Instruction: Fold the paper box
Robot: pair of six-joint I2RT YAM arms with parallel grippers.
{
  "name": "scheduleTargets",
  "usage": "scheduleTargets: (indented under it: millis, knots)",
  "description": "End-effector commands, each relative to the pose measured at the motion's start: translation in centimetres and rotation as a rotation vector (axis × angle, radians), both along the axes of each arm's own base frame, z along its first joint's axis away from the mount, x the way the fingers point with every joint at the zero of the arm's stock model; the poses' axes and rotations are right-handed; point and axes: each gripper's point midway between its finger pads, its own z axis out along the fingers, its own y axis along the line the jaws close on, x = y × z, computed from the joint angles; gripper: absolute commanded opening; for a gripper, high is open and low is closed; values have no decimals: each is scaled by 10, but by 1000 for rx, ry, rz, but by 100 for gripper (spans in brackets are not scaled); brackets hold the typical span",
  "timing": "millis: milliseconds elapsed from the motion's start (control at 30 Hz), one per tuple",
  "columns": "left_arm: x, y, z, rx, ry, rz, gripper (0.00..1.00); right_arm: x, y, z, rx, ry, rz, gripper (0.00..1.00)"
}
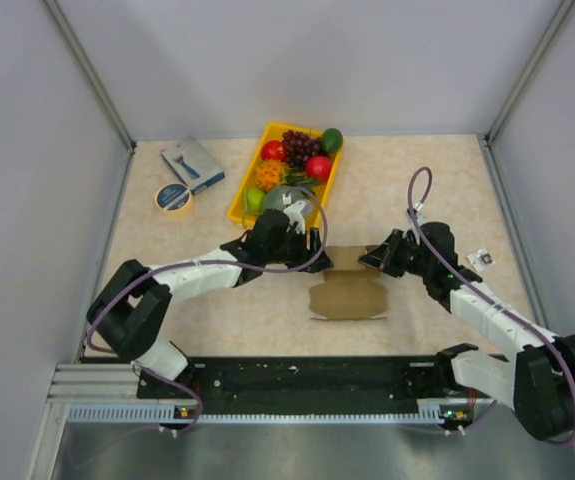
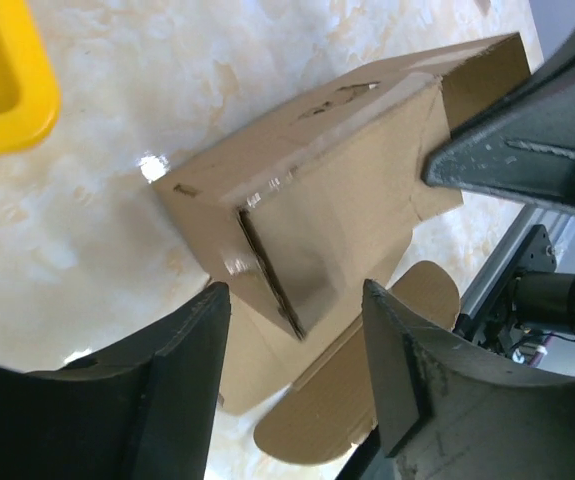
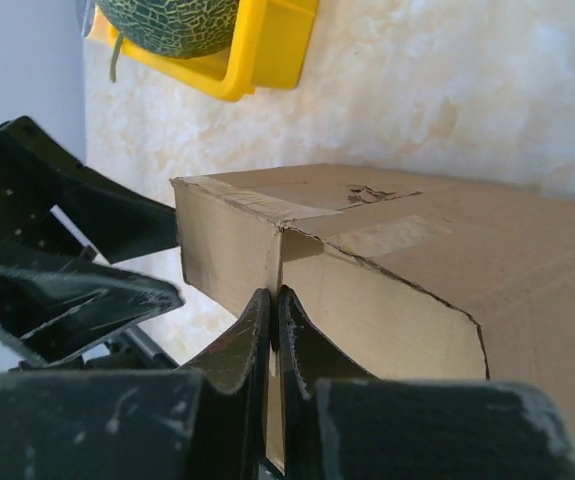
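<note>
The paper box [image 1: 347, 297] is brown cardboard, partly folded, lying at the table's middle with its rear walls raised. My left gripper [image 1: 302, 240] is at the box's left rear. In the left wrist view it [image 2: 295, 300] is open, its jaws straddling a raised corner of the box [image 2: 317, 220] without touching it, and a rounded flap [image 2: 337, 400] lies flat below. My right gripper [image 1: 375, 260] is at the box's right rear corner. It [image 3: 274, 295] is shut at a seam in the box wall [image 3: 387, 310], with a thin cardboard edge between the fingers.
A yellow tray [image 1: 239, 200] of toy fruit stands just behind the left gripper, and a green melon [image 3: 167, 20] rests in it. A tape roll [image 1: 174, 197] and a blue-grey packet [image 1: 193, 165] lie at the back left. A small clear object [image 1: 482, 258] lies at the right.
</note>
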Motion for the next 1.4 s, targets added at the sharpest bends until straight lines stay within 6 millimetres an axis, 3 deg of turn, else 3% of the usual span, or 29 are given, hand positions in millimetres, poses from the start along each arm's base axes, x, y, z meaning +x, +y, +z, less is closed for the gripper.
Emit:
scheduleTargets:
  millis: [0, 67, 200, 333, 367, 433, 500, 567, 633, 767, 967, 1033, 1167, 1367]
  knots:
    - [7, 24, 38, -3, -225, 66, 64, 8, 13, 20, 107, -65, 37, 0]
    - [7, 38, 46, 22, -291, 105, 65, 8, 14, 21, 131, -38, 23, 0]
    - [-1, 63, 27, 168, -419, 147, 63, 10, 16, 27, 178, 16, -8, 0]
    - [-12, 51, 23, 234, -524, 131, 62, 13, 15, 24, 181, 108, -58, 0]
    - [-10, 48, 15, 263, -519, 130, 62, 14, 15, 24, 185, 129, -71, 0]
    - [1, 44, 15, 294, -557, 168, 60, 15, 13, 20, 182, 170, -97, 0]
    - [9, 43, 2, 330, -553, 190, 50, 14, 12, 14, 180, 214, -117, 0]
    - [12, 35, 2, 299, -586, 187, 47, 15, 12, 14, 191, 233, -135, 0]
    - [15, 30, -3, 295, -598, 179, 47, 17, 11, 13, 197, 241, -156, 0]
    - [18, 14, 7, 262, -611, 150, 55, 15, 10, 11, 216, 268, -181, 0]
    - [2, 1, -1, 201, -547, 75, 61, 15, 8, 13, 227, 286, -213, 0]
    - [5, 1, -10, 233, -531, 77, 60, 14, 9, 14, 238, 293, -214, 0]
    - [27, 4, -6, 298, -536, 181, 50, 13, 8, 19, 260, 290, -229, 0]
    - [37, 4, -12, 318, -553, 220, 44, 10, 8, 16, 294, 327, -256, 0]
